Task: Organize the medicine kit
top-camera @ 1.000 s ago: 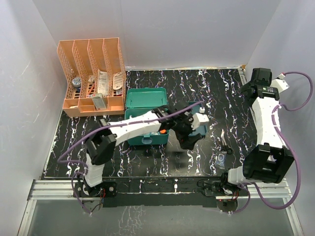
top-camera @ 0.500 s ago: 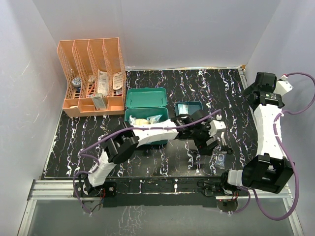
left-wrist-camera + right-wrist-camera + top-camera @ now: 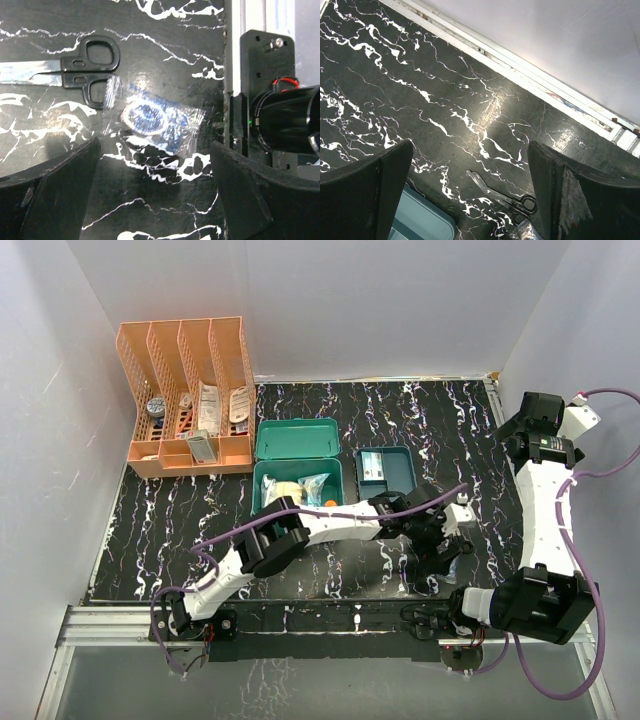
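White walls close in a black tabletop veined with white (image 3: 400, 410). Nearest the bases, on the right, the left gripper (image 3: 155, 150) hangs low over a clear plastic packet with a pale ring inside (image 3: 150, 120). Its fingers (image 3: 55, 200) are spread wide to either side of the packet and grip nothing. A second ago this arm was bent over the right side of the kit; it has since swung out to the front right corner. Touching the packet's far corner lies a pair of black-handled scissors (image 3: 85, 67).

Further back, the teal-green plastic medicine kit (image 3: 297, 440) sits mid-table with its lid open and pale packets in the box. The darker teal insert tray (image 3: 398, 475), uncovered now the arm has gone, lies just to its right and holds one pale item, though what it is I cannot tell.

That suggests one drop-off is finished and the packet is the next pickup.

The orange slotted file rack (image 3: 185, 340) stands at the far left. The right gripper (image 3: 470, 150) is raised at the far right, jaws fully apart and empty.
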{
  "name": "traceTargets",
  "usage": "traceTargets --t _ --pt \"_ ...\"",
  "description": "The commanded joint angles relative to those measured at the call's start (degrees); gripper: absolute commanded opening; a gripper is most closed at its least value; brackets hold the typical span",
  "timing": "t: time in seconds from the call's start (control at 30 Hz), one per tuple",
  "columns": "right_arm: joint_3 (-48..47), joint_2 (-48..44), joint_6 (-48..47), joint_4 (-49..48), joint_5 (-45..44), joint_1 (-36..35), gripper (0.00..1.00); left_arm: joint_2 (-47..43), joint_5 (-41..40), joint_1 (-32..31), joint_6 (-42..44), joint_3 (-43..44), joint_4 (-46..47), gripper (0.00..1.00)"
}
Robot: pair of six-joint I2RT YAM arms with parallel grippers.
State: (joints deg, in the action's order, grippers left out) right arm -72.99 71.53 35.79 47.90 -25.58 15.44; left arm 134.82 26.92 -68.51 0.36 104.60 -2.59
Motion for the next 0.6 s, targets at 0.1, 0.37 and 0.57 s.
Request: traceTargets --t 0.1,0.37,0.57 --pt "0.7 -3.3 -2.4 -2.5 -2.9 0.3 0.98 3.1 0.2 -1.7 -1.3 4.9 4.7 0.91" --pt "2.6 -5.0 -2.8 -2.7 -2.6 0.3 0.98 7.4 -3.6 -2.4 -1.3 6.3 6.1 0.89" --pt "2.9 -5.1 -2.9 -2.9 -2.3 0.3 0.98 6.4 -4.6 -2.4 -0.9 2.5 7.9 0.4"
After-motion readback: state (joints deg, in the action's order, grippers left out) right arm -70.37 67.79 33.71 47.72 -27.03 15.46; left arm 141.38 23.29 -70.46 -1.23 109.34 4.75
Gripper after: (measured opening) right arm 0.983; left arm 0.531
